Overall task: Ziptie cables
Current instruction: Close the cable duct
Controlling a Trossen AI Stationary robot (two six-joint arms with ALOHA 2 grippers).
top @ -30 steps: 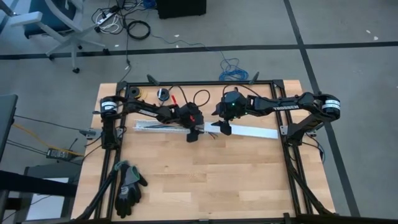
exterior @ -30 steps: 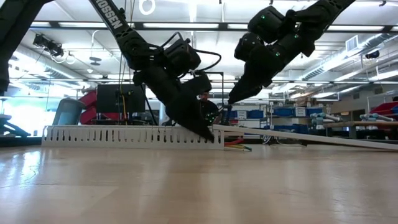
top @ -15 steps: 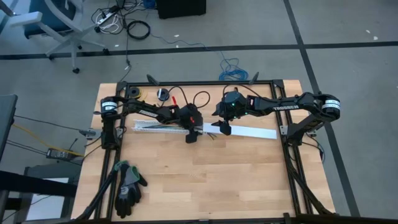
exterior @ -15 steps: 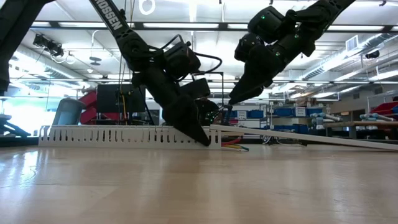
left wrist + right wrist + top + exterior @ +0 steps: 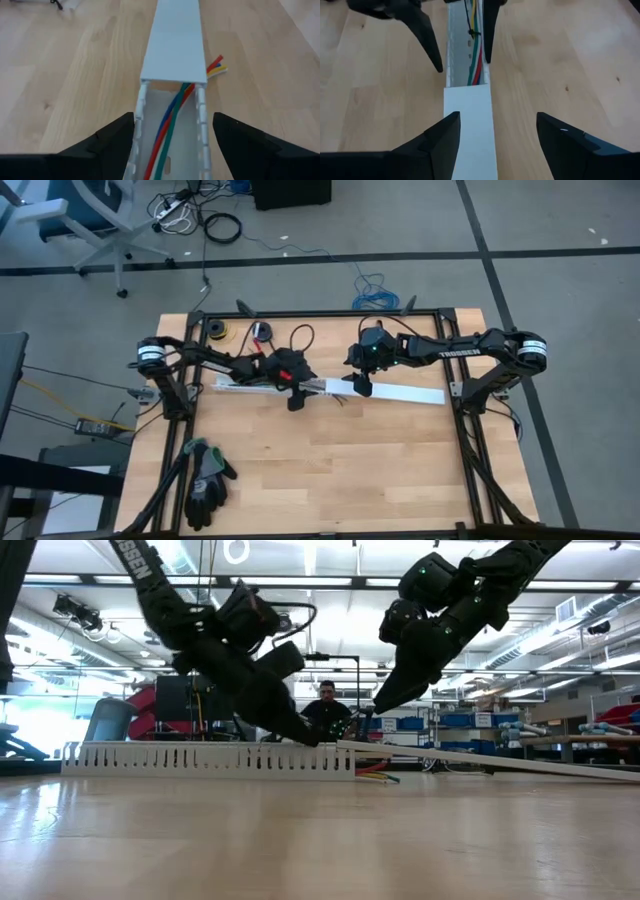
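Our left claw point(image 5: 297, 398) has slid back along the slotted duct point(image 5: 170, 125) toward the table's left edge — open, empty; right claw point(image 5: 361, 384) open above the cover point(image 5: 469, 130) — cables point(image 5: 172, 112) already have a black zip tie around them.

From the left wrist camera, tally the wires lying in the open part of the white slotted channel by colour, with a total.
Thin blue wire: 1
Thin red wire: 1
Thin green wire: 1
Thin white wire: 1
Total: 4 wires showing in the open white slotted plastic channel; any lying under these cannot be seen.
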